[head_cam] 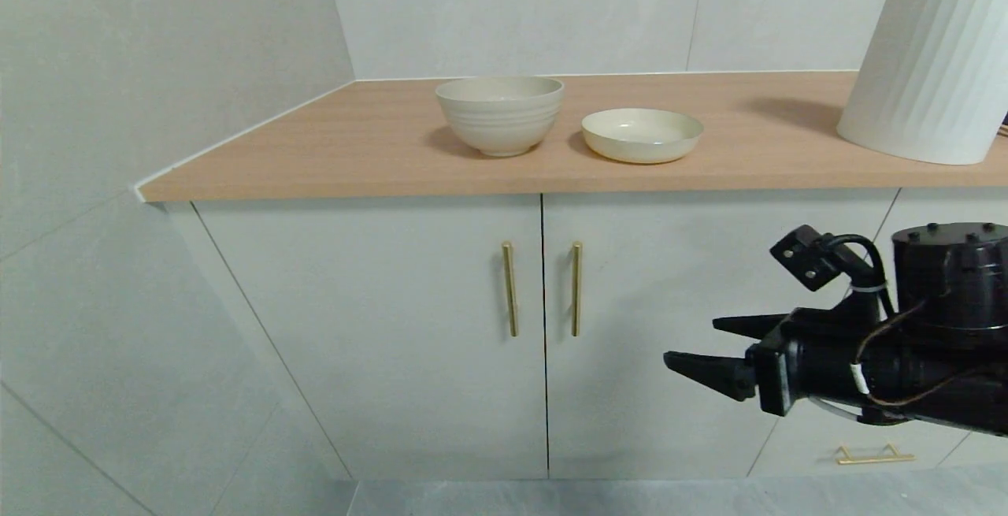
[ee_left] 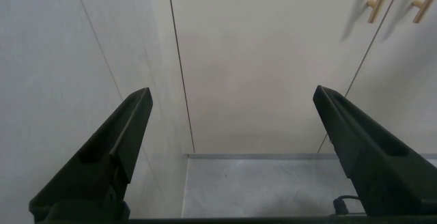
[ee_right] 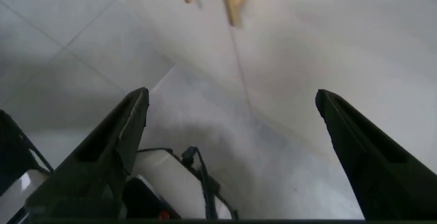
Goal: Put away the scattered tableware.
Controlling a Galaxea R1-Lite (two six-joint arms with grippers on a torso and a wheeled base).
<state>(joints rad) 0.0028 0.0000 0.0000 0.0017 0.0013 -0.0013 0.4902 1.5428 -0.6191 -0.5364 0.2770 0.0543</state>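
One bowl (head_cam: 499,116), one shallow dish (head_cam: 642,135) on the counter (head_cam: 315,150) (head view).

Matt ribbed ceramic bowl (head_cam: 499,115), glossy shallow dish (head_cam: 642,134) on wood-grain counter (head_cam: 331,146), brass handles (head_cam: 543,289)

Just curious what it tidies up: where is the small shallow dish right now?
In the head view, the shallow dish sits on the wooden countertop, just right of the deep bowl, apart from it.

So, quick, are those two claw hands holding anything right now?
Left gripper: open, holding nothing.
Right gripper: open, holding nothing.
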